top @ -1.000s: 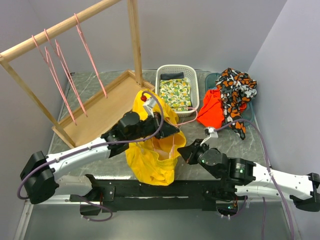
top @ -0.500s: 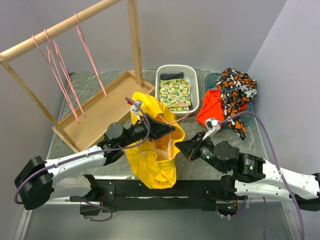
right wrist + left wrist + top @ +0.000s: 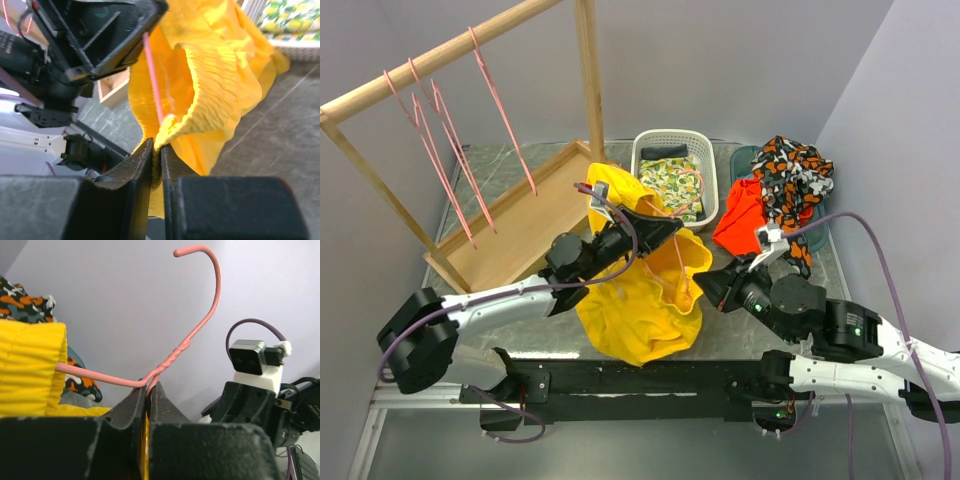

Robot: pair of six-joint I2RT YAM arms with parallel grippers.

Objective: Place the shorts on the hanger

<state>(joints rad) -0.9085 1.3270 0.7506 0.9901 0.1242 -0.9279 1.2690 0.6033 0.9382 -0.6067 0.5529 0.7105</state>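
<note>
Your left gripper [image 3: 148, 392] is clamped tight on the hanger [image 3: 197, 330] just below its twisted neck, with the hook pointing up. The shorts [image 3: 640, 300] hang between your two grippers, in front of the basket [image 3: 672, 134], with one arm of the hanger inside the waistband. Your right gripper [image 3: 156, 150] pinches the waistband edge, jaws nearly together.
</note>
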